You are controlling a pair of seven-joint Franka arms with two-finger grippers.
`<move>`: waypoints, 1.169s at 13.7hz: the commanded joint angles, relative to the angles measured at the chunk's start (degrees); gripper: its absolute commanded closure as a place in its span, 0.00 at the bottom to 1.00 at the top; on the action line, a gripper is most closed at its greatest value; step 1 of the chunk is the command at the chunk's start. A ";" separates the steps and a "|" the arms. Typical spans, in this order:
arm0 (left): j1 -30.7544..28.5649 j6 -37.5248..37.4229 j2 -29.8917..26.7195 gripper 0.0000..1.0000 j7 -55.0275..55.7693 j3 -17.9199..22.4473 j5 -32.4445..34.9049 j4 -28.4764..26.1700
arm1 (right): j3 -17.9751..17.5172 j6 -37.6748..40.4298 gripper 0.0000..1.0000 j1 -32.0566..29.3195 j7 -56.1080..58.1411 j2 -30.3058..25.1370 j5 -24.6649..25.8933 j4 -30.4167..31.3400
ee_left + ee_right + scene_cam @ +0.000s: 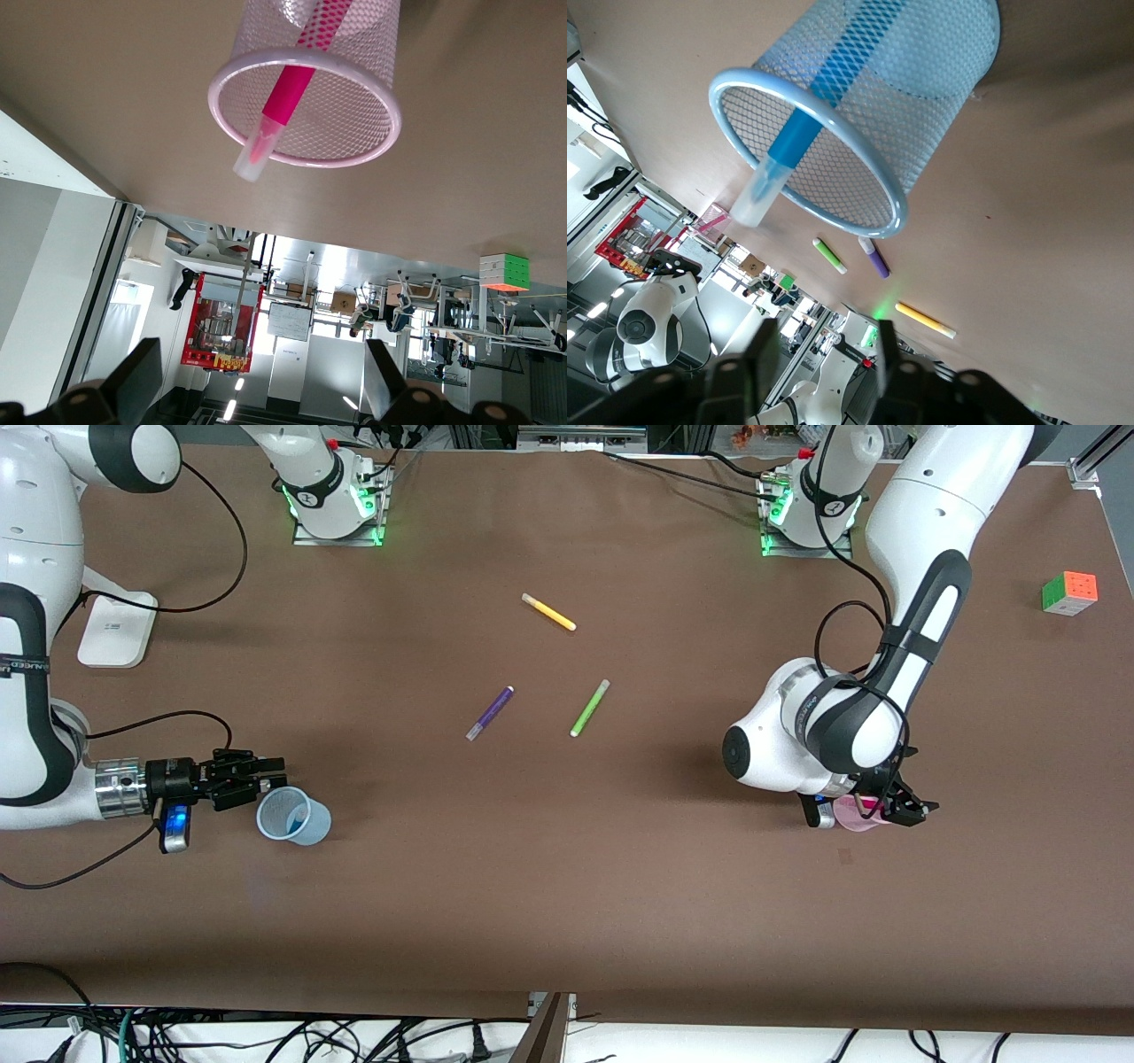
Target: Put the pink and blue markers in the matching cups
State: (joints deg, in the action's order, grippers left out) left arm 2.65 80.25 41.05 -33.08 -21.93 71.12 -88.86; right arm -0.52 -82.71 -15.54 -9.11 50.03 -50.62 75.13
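Observation:
The pale blue cup (pixel 293 816) stands toward the right arm's end of the table. The blue marker (pixel 794 140) leans inside it, its pale cap over the rim. My right gripper (pixel 270 774) is open and empty, just beside this cup (pixel 859 106); its own view shows both fingers apart (pixel 821 354). The pink cup (pixel 852 815) stands toward the left arm's end with the pink marker (pixel 865 804) in it. The left wrist view shows that marker (pixel 289 91) leaning in the cup (pixel 354 133). My left gripper (pixel 899 810) is open and empty, close by the pink cup (pixel 263 372).
A yellow pen (pixel 549 612), a purple pen (pixel 490 713) and a green pen (pixel 590 708) lie mid-table, farther from the front camera than the cups. A colour cube (pixel 1069 592) sits at the left arm's end. A white box (pixel 115 631) lies at the right arm's end.

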 commanded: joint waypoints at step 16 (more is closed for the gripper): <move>-3.27 -9.85 -14.40 0.00 27.01 1.44 -50.36 23.90 | -0.88 13.35 0.14 14.83 -6.09 -35.86 40.86 -1.21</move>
State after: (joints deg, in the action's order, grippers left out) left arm -0.44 71.94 27.82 -8.48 -21.54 24.13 -68.55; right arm -1.75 -70.28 -1.03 -15.66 18.70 -12.23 71.08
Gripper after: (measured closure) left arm 0.000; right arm 0.181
